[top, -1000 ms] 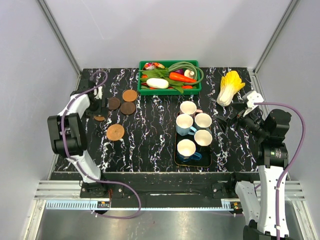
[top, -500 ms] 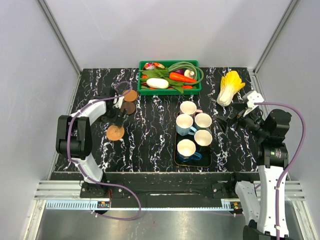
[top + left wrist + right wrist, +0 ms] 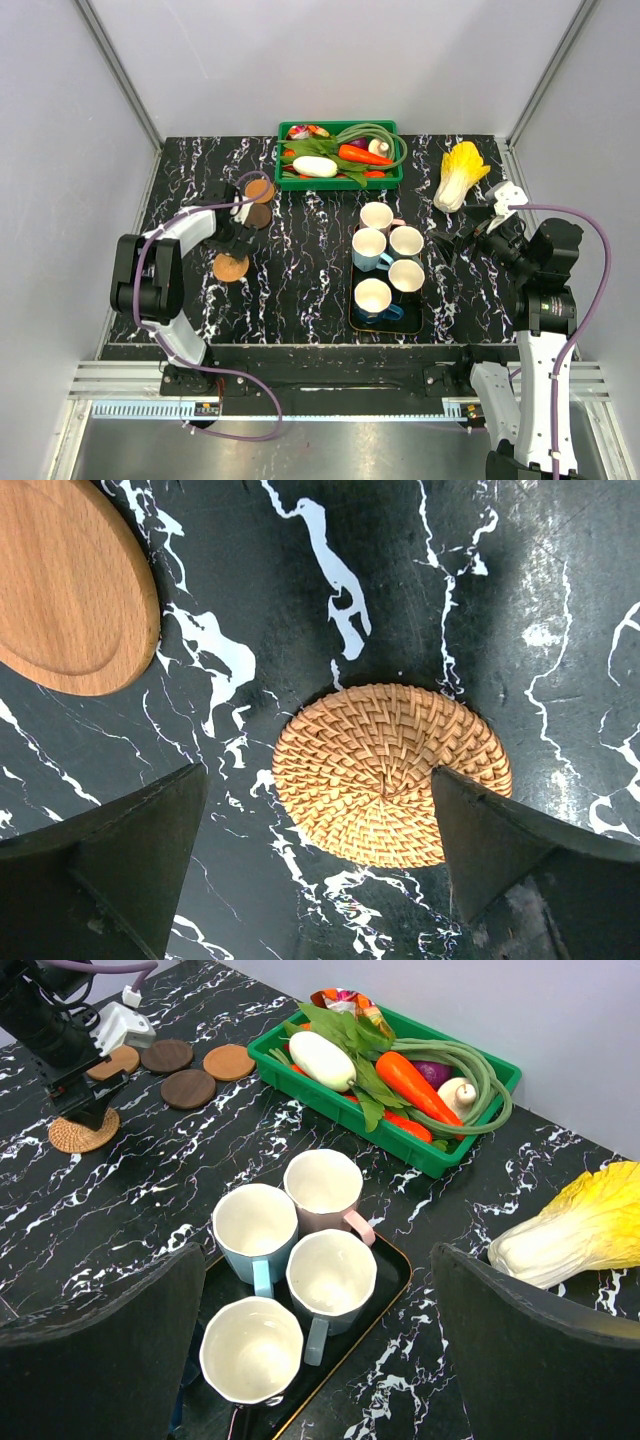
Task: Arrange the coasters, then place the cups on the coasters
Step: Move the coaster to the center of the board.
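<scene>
The table (image 3: 560, 580) looks like polished black stone, veined white. Lower centre, the woven coaster (image 3: 390, 775) is rough, matt cane. Upper left, the wooden coaster (image 3: 60, 580) is smooth and fine-grained. The cups (image 3: 255, 1222) look glossy-glazed, the tray (image 3: 392, 1278) shiny black, the crate (image 3: 340, 1112) green plastic.

Bright, even light falls from overhead, leaving only short, soft shadows on the desk (image 3: 300, 290). Its glossy black surface shows a hazy grey sheen in the left wrist view. There the woven coaster (image 3: 390, 775) is sharp, while the fingers (image 3: 120, 870) of the left tool (image 3: 318, 780) are dark and featureless.
</scene>
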Action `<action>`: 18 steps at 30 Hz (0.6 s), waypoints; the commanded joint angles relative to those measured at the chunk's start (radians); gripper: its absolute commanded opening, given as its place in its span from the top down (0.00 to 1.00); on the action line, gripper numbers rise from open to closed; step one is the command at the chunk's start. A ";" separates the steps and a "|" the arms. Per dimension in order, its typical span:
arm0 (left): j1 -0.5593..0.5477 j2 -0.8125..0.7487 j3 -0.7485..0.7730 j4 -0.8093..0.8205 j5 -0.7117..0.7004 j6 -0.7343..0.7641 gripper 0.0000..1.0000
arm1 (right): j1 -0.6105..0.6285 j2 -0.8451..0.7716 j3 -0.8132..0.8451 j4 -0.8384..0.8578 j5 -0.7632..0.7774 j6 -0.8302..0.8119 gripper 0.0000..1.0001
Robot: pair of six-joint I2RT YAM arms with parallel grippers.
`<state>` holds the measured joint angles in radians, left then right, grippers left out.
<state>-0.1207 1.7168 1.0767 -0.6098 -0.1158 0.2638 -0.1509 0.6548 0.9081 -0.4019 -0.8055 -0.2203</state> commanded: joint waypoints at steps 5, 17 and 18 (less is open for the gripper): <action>-0.002 -0.046 -0.066 0.012 -0.053 0.032 0.01 | -0.004 0.002 0.006 0.015 -0.008 0.006 0.00; 0.000 -0.104 -0.070 -0.013 0.008 0.026 0.01 | -0.004 0.005 0.006 0.015 -0.017 0.006 0.00; -0.002 -0.117 -0.072 -0.015 0.011 0.026 0.01 | -0.004 0.003 0.006 0.017 -0.017 0.007 0.00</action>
<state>-0.1234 1.6642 1.0229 -0.6003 -0.1257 0.2771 -0.1509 0.6559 0.9081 -0.4015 -0.8059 -0.2199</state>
